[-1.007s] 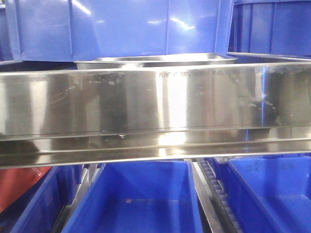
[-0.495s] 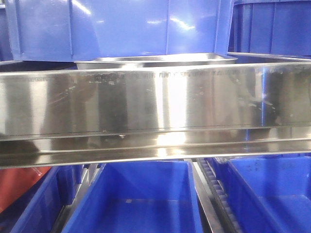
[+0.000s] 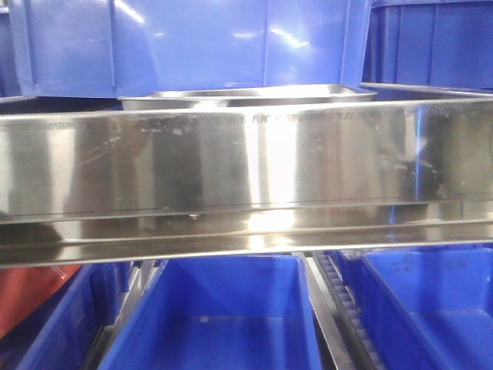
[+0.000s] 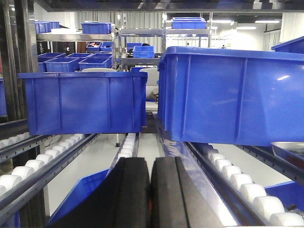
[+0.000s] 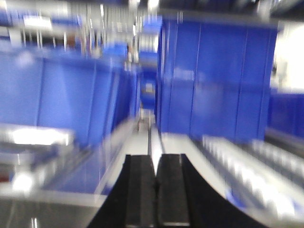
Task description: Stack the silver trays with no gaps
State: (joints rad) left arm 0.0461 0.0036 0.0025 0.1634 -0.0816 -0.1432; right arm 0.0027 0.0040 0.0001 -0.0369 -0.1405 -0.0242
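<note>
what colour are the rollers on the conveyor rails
White; the rollers show best in the left wrist view.

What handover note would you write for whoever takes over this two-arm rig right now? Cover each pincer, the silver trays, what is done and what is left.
Left pincer: shut, empty.
Right pincer: shut, seemingly empty; its view is blurred.
Silver tray: on the upper level behind the shelf rail, with a blue bin behind it; only its rim shows.
Done: cannot tell whether any stacking has happened.
Left: probably grasp a tray and nest it fully into another.
</note>
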